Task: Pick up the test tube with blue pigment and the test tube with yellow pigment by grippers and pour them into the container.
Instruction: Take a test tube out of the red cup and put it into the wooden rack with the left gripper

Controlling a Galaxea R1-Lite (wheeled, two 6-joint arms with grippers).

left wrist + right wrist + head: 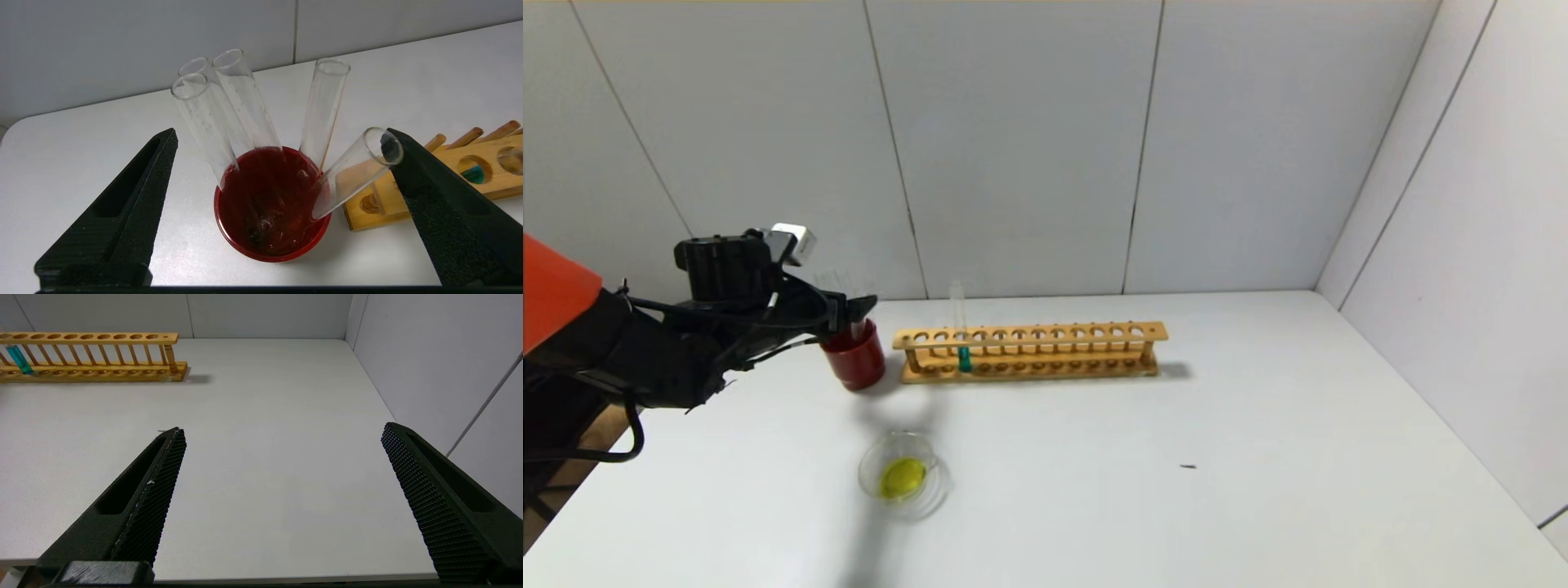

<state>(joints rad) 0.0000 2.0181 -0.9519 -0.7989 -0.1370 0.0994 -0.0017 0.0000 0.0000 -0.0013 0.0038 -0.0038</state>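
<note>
The test tube with blue pigment stands upright in the wooden rack; it also shows in the left wrist view and the right wrist view. The container, a clear glass dish, sits near the front left and holds yellow liquid. No tube with yellow liquid shows. My left gripper is open above the dark red cup, its fingers on either side of it. An empty clear tube in the cup leans against one fingertip. My right gripper is open and empty over bare table.
The red cup stands just left of the rack's end and holds several empty clear tubes. Grey walls close the back and right sides. A small dark speck lies on the white table.
</note>
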